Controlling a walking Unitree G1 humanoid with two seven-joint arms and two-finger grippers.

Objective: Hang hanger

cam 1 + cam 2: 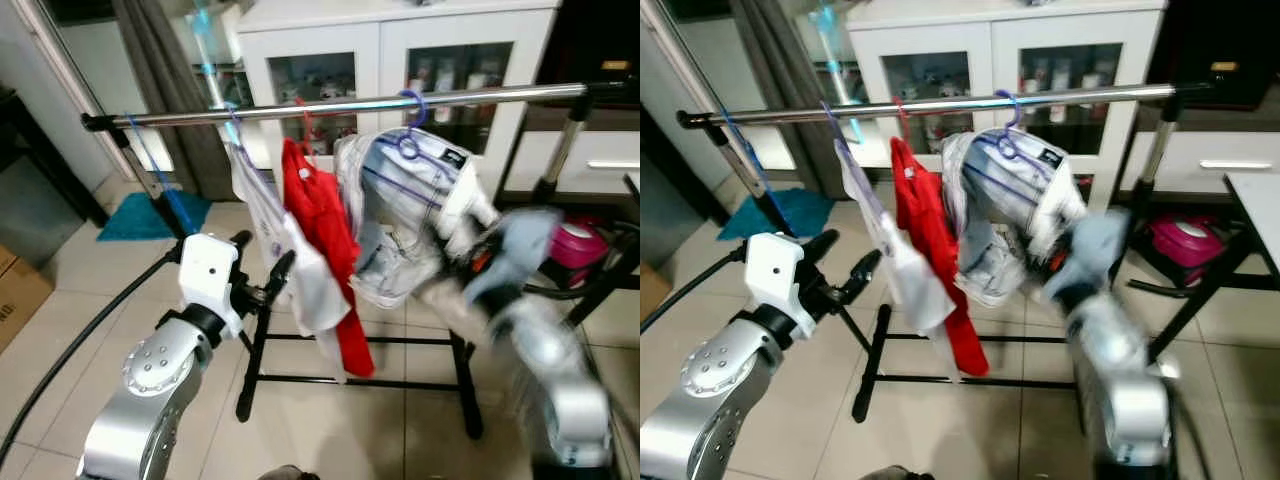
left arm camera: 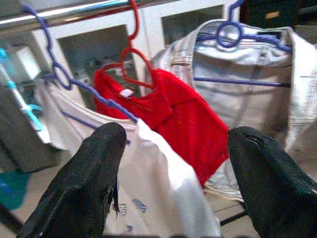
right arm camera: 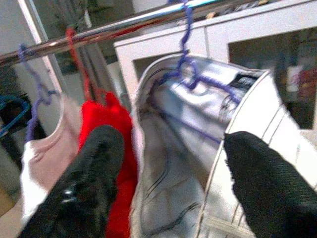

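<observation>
A silver rail (image 1: 330,107) carries four hangers, an empty blue one at its left end. A purple hanger (image 1: 410,120) hooked over the rail holds a pale denim jacket (image 1: 400,215). To its left a red hanger (image 2: 133,54) holds a red shirt (image 1: 325,225), and another purple hanger (image 2: 59,74) holds a white shirt (image 1: 265,225). My left gripper (image 1: 262,252) is open, just in front of the white shirt's lower edge. My right gripper (image 3: 171,139) is open, facing the jacket with nothing between its fingers; its arm (image 1: 530,330) is blurred, low on the jacket's right side.
The rack stands on black legs (image 1: 255,365) on a tiled floor. Behind it is a white cabinet (image 1: 400,45) with glass doors. A pink object (image 1: 575,245) lies at the right, a teal mat (image 1: 140,215) and a cardboard box (image 1: 15,290) at the left.
</observation>
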